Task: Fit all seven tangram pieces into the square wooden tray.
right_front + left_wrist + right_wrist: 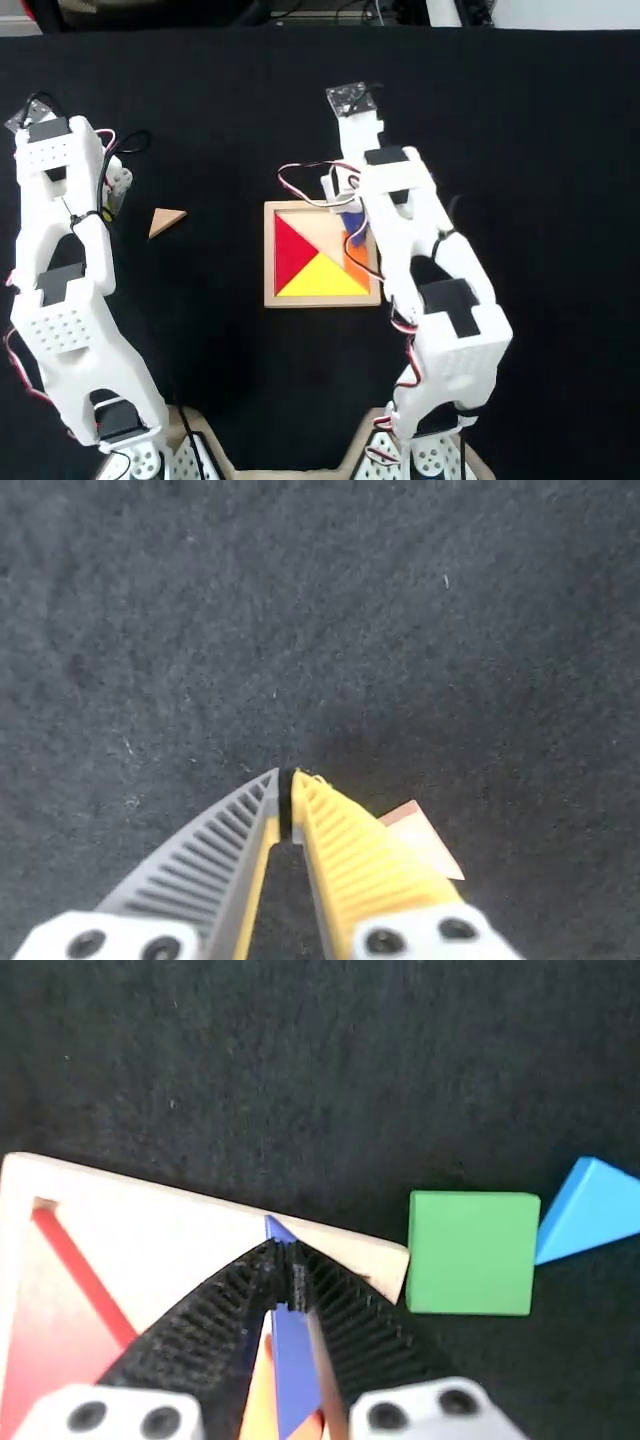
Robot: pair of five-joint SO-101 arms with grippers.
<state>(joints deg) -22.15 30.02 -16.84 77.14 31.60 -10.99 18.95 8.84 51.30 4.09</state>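
Black felt-like cloth [200, 100] covers the table; square pale-wood tray [320, 302] at centre, with large glossy red triangle [292, 252] and yellow triangle [322, 278] seated flush. Step judged: right gripper [285, 1260], clenched on thin dark-blue flat piece [292, 1360], is setting it at a tray corner; next needs levelling, then release. Matte green wooden square [470, 1252] and light-blue wedge [590, 1210] lie just outside the tray; left gripper [285, 780] pinched empty beside small bare-wood triangle [425, 835]

light: bright; even; diffuse | shadows: soft patch on black cloth [200, 600] by left gripper [288, 778]
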